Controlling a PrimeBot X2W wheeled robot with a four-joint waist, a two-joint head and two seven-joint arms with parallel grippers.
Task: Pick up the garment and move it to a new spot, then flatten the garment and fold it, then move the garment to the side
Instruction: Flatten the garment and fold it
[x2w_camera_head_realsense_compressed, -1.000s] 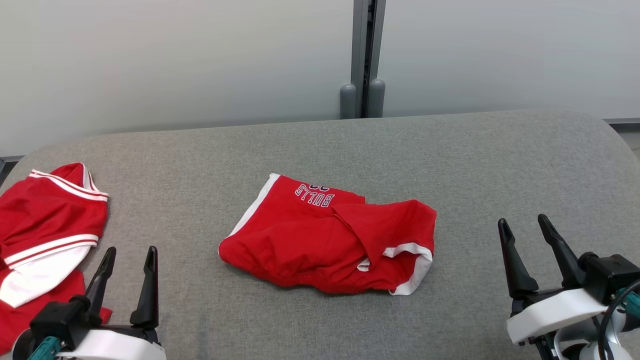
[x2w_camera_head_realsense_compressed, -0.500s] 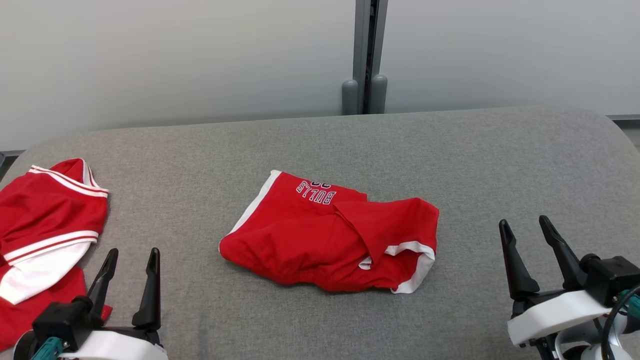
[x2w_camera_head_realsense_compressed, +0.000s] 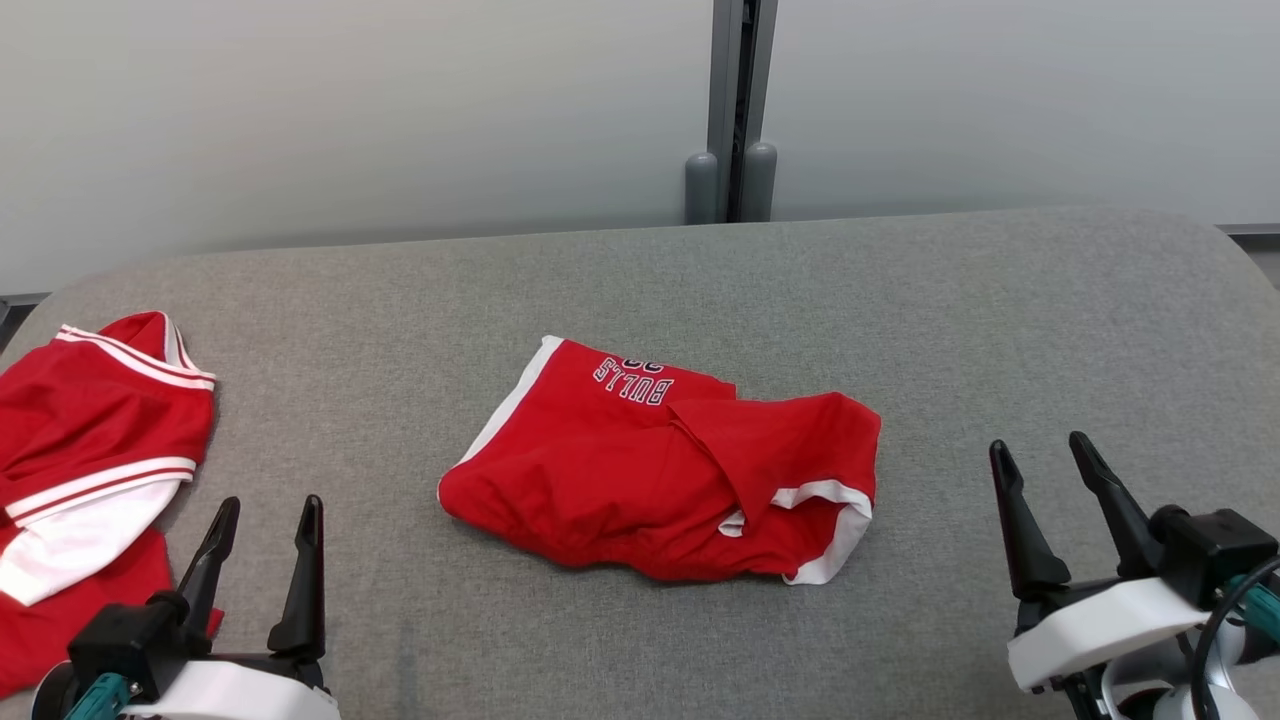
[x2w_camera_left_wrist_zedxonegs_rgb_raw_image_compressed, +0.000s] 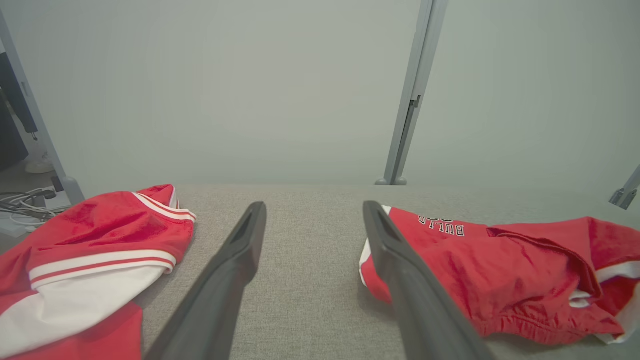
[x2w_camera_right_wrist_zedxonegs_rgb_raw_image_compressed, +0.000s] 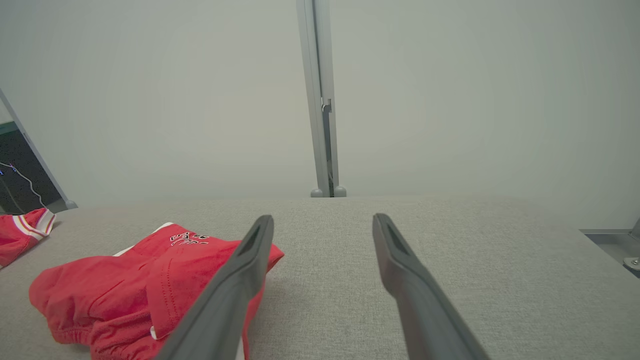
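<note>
1. Table (x2w_camera_head_realsense_compressed: 1000, 320): grey fabric top. Right third and far strip bare; far corners rounded.
2. Garment (x2w_camera_head_realsense_compressed: 600, 480): red, white trim, crumpled at table centre. Unmoved since earlier; only the camera has shifted. Lettering "BULLS", upside down.
3. Jersey (x2w_camera_head_realsense_compressed: 90, 420): red and white, at table's left edge.
4. Left gripper (x2w_camera_head_realsense_compressed: 272, 505): fingers apart, empty, over table's near-left.
5. Right gripper (x2w_camera_head_realsense_compressed: 1037, 445): fingers apart, empty, over table's near-right.
</note>
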